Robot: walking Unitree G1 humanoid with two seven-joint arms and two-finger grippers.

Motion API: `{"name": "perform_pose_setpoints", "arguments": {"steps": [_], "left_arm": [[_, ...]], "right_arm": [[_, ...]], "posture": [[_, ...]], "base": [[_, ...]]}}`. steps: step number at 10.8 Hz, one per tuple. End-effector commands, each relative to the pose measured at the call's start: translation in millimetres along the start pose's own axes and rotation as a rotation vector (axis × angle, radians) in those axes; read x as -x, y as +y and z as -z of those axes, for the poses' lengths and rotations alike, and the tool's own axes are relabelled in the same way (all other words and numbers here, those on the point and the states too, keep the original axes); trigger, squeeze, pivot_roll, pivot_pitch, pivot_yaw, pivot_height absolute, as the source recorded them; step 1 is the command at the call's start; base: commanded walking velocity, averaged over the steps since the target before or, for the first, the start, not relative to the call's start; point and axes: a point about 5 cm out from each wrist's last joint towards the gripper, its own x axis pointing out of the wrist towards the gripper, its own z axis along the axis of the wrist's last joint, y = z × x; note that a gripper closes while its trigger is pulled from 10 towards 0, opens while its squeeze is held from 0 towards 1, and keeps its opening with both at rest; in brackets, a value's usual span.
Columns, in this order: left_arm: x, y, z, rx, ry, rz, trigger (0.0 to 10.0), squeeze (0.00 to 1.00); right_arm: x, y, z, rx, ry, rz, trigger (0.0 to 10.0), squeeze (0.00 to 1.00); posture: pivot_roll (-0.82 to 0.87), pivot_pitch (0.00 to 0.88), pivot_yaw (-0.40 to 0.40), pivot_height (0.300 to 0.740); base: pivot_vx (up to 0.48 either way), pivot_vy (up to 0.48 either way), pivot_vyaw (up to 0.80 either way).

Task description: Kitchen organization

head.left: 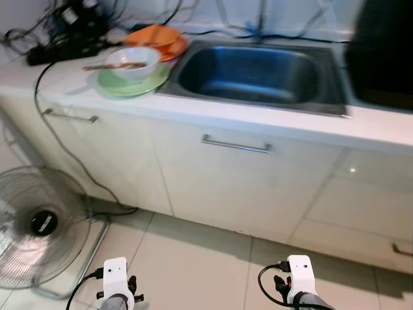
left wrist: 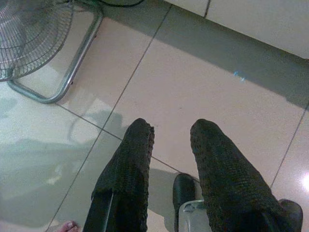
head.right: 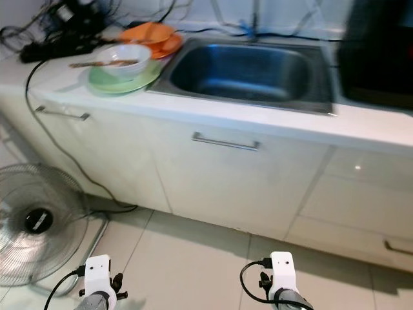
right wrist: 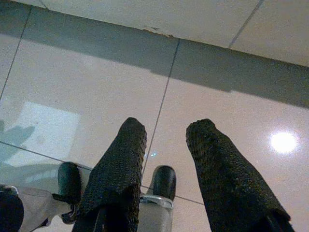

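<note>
While both arms hang low, left gripper [left wrist: 171, 140] and right gripper [right wrist: 166, 140] fingers apart, empty. White bowl [head.left: 132, 63] on green plate [head.left: 129, 84], orange dishes [head.left: 158, 39] beside sink [head.left: 258, 74]: organizing seems not started.

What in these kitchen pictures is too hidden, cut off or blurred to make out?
- Dark object right of the sink: blurred, cut by the eye views' edge.
- Bowl contents: too blurred.
- Tangled cables: what they connect to is unclear.
- Fan: cut by the left edge.
</note>
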Motion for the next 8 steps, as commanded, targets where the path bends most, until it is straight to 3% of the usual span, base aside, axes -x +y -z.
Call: {"name": "perform_pose_setpoints", "arguments": {"steps": [1, 2, 4, 8], "left_arm": [[-0.5, 2.4, -1.6, 0.001, -0.003, -0.007, 10.0, 0.00], [-0.4, 2.9, -1.3, 0.000, -0.002, -0.008, 10.0, 0.00], [-0.6, 3.1, -2.2, 0.000, -0.005, -0.007, 10.0, 0.00], [-0.7, 1.4, -2.6, 0.001, -0.006, -0.001, 10.0, 0.00]], "right_arm": [[-0.9, 2.6, -3.3, 0.012, -0.013, -0.015, 10.0, 0.00], [-1.1, 2.9, -3.6, 0.008, -0.012, -0.016, 10.0, 0.00], [-1.5, 4.3, -4.3, 0.005, -0.008, -0.030, 10.0, 0.00], [-1.3, 3.6, -4.6, 0.007, -0.013, -0.026, 10.0, 0.00]], "posture": [[0.04, 0.000, 0.065, 0.740], [0.04, 0.000, 0.066, 0.740], [0.04, 0.000, 0.066, 0.740], [0.04, 0.000, 0.066, 0.740]], "base": [[0.315, 0.000, 0.00], [0.334, 0.000, 0.00], [0.339, 0.000, -0.77], [0.341, 0.000, 0.00]]}}
